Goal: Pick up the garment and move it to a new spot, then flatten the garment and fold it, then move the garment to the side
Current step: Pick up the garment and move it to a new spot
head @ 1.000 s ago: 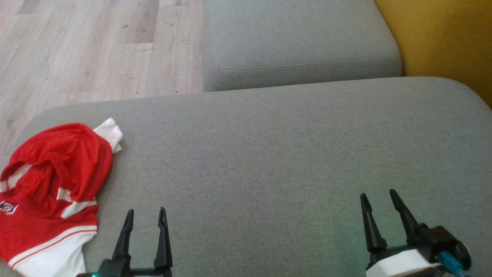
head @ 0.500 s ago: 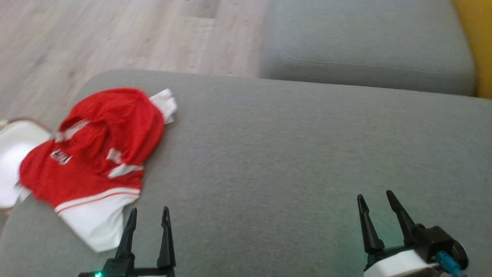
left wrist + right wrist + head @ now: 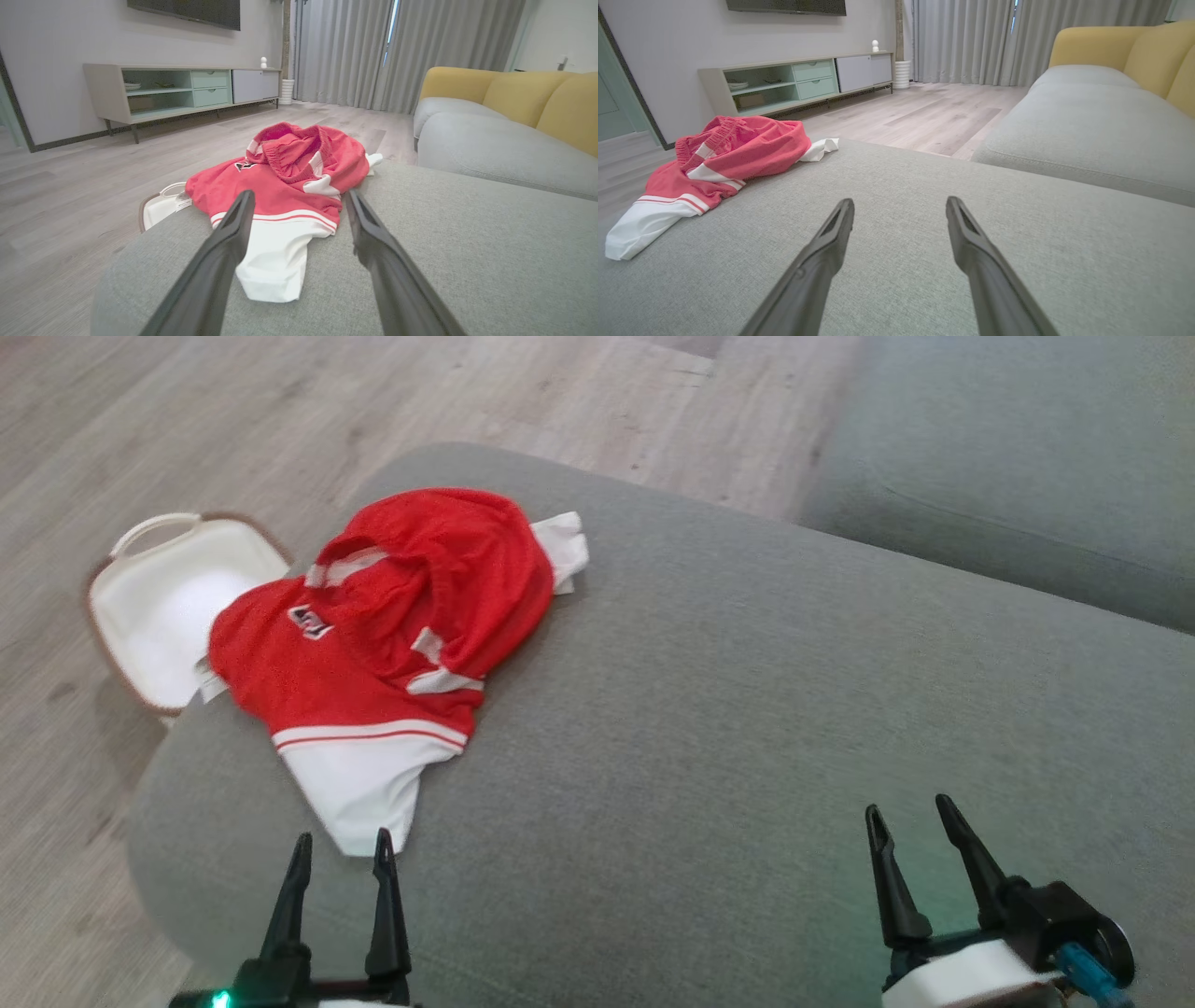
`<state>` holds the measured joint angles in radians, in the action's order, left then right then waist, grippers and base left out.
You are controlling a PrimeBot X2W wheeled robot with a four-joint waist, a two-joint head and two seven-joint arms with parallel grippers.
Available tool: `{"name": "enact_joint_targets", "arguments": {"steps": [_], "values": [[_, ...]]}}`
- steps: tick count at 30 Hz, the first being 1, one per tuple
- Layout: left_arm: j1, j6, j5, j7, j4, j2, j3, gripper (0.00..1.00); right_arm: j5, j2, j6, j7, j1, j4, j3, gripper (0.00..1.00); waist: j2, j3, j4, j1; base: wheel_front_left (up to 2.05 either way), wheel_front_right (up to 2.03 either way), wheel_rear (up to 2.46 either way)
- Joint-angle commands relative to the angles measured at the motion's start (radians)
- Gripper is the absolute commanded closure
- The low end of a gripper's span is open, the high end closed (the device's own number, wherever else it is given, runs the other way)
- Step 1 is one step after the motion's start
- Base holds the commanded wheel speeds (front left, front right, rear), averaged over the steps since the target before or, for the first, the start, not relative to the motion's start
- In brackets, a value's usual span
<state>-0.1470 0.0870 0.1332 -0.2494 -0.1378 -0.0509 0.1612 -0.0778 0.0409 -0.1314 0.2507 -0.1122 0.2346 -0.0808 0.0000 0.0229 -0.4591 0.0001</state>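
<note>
Red-and-white garment (image 3: 392, 644) lay crumpled at the far-left corner of the grey cushion (image 3: 747, 709), next to a white tub (image 3: 159, 607) on the floor. My left gripper (image 3: 341, 838) sat just short of its white hem, fingers apart, holding nothing. My right gripper (image 3: 907, 806) was well off right, also spread and empty.

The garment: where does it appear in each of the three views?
Head view: garment at upper left, on the near cushion's left end.
Left wrist view: garment at centre.
Right wrist view: garment at left.
Shared landmark: the far cushion, at right in all three.
</note>
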Motion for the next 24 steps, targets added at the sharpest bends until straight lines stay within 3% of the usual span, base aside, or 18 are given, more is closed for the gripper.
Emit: {"name": "enact_joint_targets", "arguments": {"steps": [1,9,17,24], "values": [[0.054,0.001,-0.007,-0.012,0.038,0.001,-0.031,0.0,0.0,0.009,0.001,0.011,0.046,-0.031,-0.017,0.0,0.0,-0.004,-0.027,-0.0001,0.0,0.0,0.0],[0.108,0.006,-0.039,-0.012,0.08,0.0,-0.059,0.0,0.031,0.009,0.001,0.011,0.045,-0.037,-0.008,0.0,0.0,-0.045,-0.062,-0.0001,0.0,0.0,0.0],[0.414,-0.085,0.008,-0.01,0.024,-0.062,-0.134,0.0,0.113,0.05,0.001,0.011,0.102,-0.072,0.007,0.0,0.0,-0.217,-0.036,-0.0001,0.0,0.0,0.0],[0.762,-0.172,0.057,0.186,-0.16,-0.132,-0.108,0.0,0.133,0.152,0.001,0.011,0.157,-0.093,0.007,0.0,0.0,-0.369,-0.009,-0.0001,0.0,0.0,0.0]]}}
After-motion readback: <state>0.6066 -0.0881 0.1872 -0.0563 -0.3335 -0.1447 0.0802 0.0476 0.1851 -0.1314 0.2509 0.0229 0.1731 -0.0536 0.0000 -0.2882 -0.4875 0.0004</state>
